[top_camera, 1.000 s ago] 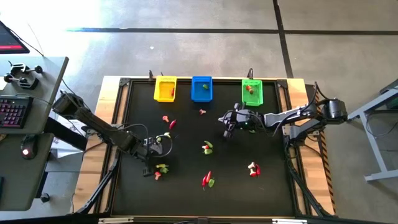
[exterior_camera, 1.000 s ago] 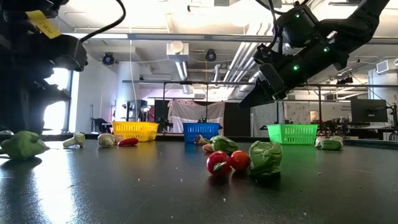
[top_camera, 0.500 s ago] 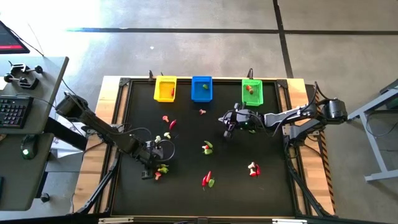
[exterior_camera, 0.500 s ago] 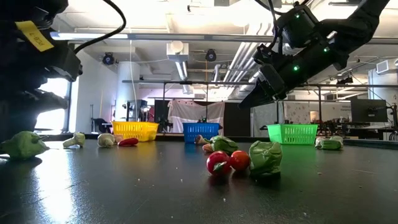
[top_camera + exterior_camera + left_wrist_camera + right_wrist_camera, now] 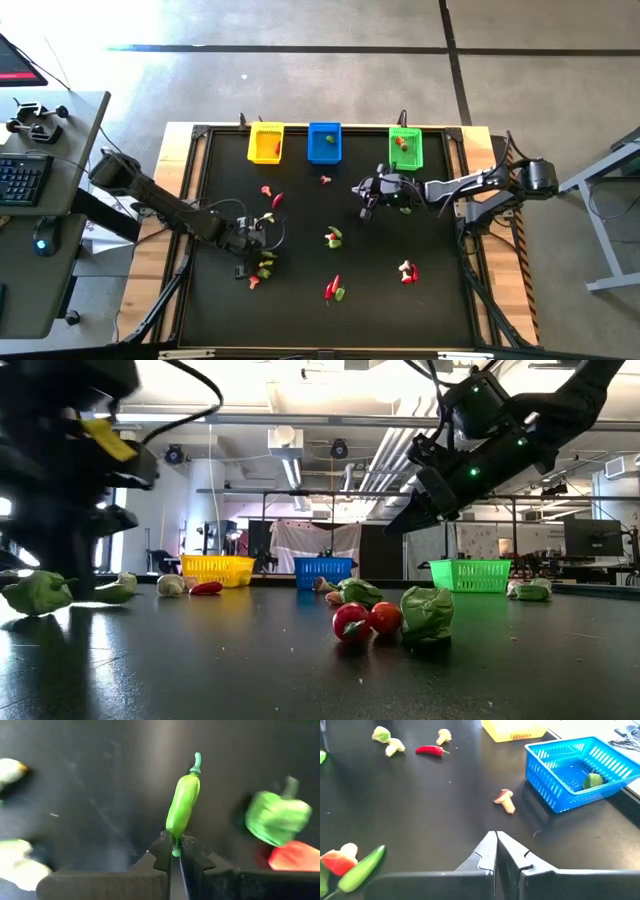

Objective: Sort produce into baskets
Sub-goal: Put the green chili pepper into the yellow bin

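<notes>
Left gripper (image 5: 175, 854) clenched on the very tip of a slim green chilli (image 5: 182, 804), low over the black table (image 5: 440, 300) toward its left edge, among scattered pieces. Looks light, stiff, smooth plastic; likely to swivel or slip with so little pinched, so a mid-body hold would seem safer. Right gripper (image 5: 496, 851) clamped shut on nothing, hovering near the far edge, short of the green basket (image 5: 405, 147).

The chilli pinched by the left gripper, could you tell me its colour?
Green, stem included; the left wrist view shows the chilli best.
</notes>
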You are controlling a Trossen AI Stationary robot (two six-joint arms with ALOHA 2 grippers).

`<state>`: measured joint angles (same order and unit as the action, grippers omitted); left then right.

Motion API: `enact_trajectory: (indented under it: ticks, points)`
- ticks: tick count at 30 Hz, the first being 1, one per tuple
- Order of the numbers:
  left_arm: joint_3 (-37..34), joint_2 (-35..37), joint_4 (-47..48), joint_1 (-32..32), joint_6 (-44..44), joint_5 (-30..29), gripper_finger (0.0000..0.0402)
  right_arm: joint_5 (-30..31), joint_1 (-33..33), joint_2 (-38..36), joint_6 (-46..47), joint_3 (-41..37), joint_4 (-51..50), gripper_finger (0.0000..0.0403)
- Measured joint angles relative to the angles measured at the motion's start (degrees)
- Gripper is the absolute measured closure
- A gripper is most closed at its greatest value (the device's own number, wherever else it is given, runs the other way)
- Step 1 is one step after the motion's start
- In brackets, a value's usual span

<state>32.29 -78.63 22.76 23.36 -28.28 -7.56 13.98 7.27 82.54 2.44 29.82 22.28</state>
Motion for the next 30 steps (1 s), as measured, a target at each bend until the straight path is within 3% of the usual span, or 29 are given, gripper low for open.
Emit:
enact_trajectory:
  ticks: [6,17,23,30]
  points:
    - [0.7,2.0,0.4,-10.6,5.9,-3.0,0.0399,0.0,1.0,0.0,-1.4,0.0,0.0,0.0403]
    - [9.6,11.3,0.5,-41.8,14.6,-4.1,0.0401,0.0,1.4,0.0,0.1,0.0,0.2,0.0403]
    - [11.8,9.3,-3.2,-58.7,20.9,-0.4,0.0401,0.0,1.5,0.0,0.0,0.0,0.3,0.0403]
    - [11.8,1.8,-9.4,-71.0,22.9,4.6,0.0401,0.2,4.9,0.0,-1.5,0.0,1.4,0.0403]
